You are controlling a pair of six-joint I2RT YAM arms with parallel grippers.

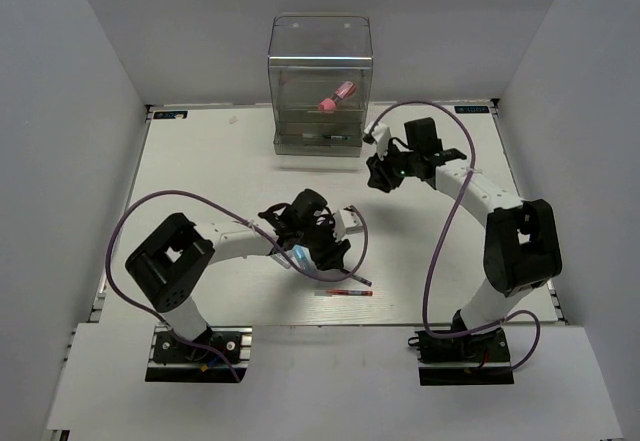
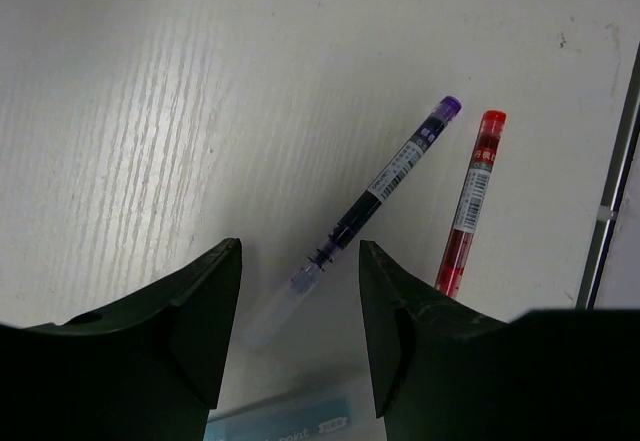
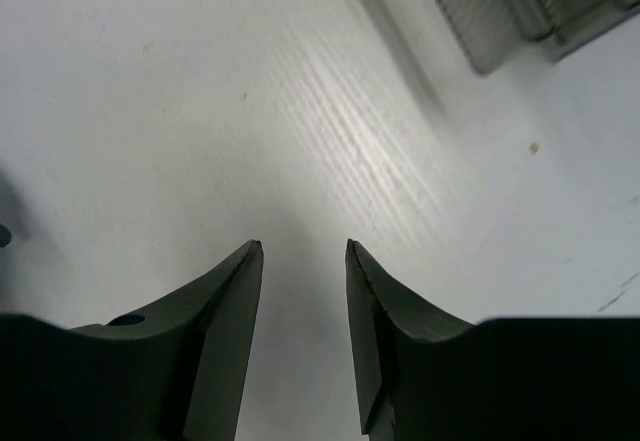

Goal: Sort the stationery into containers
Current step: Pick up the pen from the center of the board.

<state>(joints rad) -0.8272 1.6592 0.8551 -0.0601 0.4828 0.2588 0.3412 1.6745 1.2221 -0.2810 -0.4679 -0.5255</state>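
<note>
A dark purple-capped pen [image 2: 390,186] and a red pen [image 2: 472,201] lie side by side on the white table. They also show in the top view as the dark pen [image 1: 347,279] and the red pen [image 1: 345,292]. My left gripper [image 2: 300,246] is open and empty, its jaws just above the dark pen's clear tip. A light-blue labelled item [image 2: 290,423] lies under it. The transparent drawer box [image 1: 320,81] stands at the back with a pink-and-red piece [image 1: 337,96] inside. My right gripper [image 3: 303,246] is open and empty over bare table, near the box's front right corner [image 3: 500,11].
The table's metal edge rail [image 2: 610,201] runs just right of the red pen. White walls close in the table on three sides. Purple cables [image 1: 445,231] loop over both arms.
</note>
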